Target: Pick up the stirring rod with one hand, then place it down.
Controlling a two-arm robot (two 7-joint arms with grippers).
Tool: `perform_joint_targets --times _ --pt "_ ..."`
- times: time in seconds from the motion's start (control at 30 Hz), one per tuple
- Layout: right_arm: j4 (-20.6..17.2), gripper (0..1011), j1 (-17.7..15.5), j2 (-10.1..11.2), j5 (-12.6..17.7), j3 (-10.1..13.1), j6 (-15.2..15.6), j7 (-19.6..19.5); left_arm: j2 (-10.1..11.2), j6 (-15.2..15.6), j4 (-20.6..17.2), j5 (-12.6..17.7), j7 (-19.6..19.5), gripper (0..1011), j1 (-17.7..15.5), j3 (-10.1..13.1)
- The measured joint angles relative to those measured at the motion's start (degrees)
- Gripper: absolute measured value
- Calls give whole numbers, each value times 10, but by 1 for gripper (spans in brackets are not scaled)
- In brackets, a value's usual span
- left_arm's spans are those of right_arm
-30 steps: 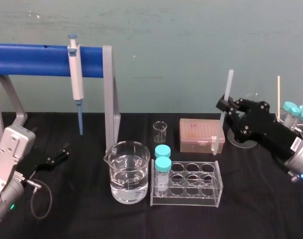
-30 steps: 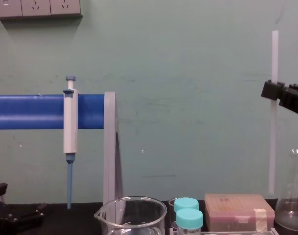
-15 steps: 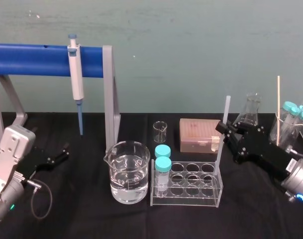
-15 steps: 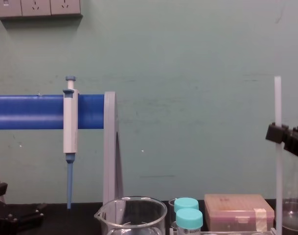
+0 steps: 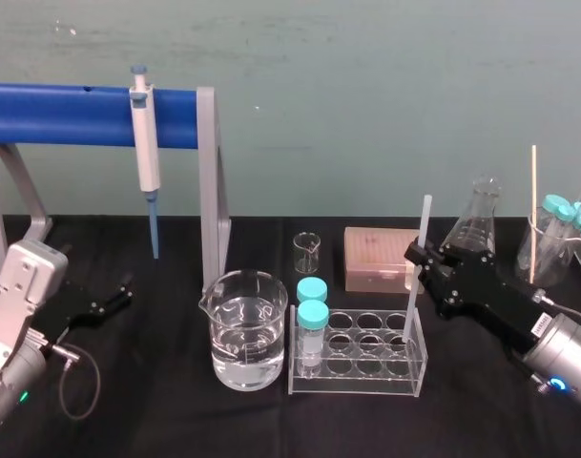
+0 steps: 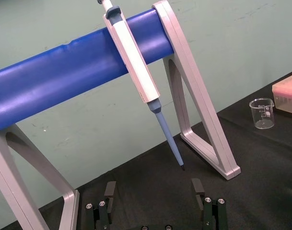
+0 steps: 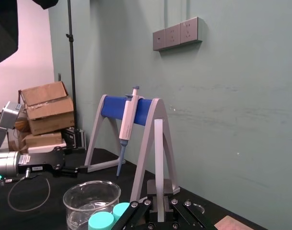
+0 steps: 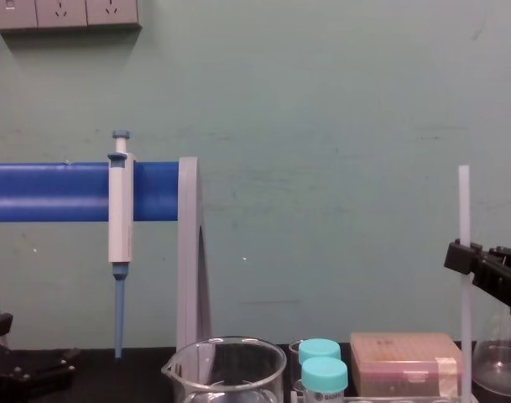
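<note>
Already the stirring rod point(image 5: 425, 219) is clamped upright by the right gripper point(image 5: 414, 258) at 3 o'clock, tip at the tube rack point(image 5: 357, 380), release pending; the left gripper point(image 5: 118, 294) is parked agape at 9 o'clock.

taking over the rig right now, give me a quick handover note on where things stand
Right gripper: shut on the stirring rod, holding it upright at the test tube rack. The rod's lower end is inside a well in the rack's right column; whether it touches the bottom, I cannot tell.
Left gripper: fingers open, holding nothing, parked low at the left by the pipette stand.
Done: the pick-up.
Left: set the rod down, open the fingers, back the right arm off.
</note>
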Motion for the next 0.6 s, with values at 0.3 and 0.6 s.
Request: perform_joint_targets --times 0.3,0.6 --pt "17 71 6 -5 -14 -9 -8 6 0 0 0 0 0 1000 0 0" --pt "43 71 7 -15 -23 -12 -28 13 0 0 0 0 0 1000 0 0"
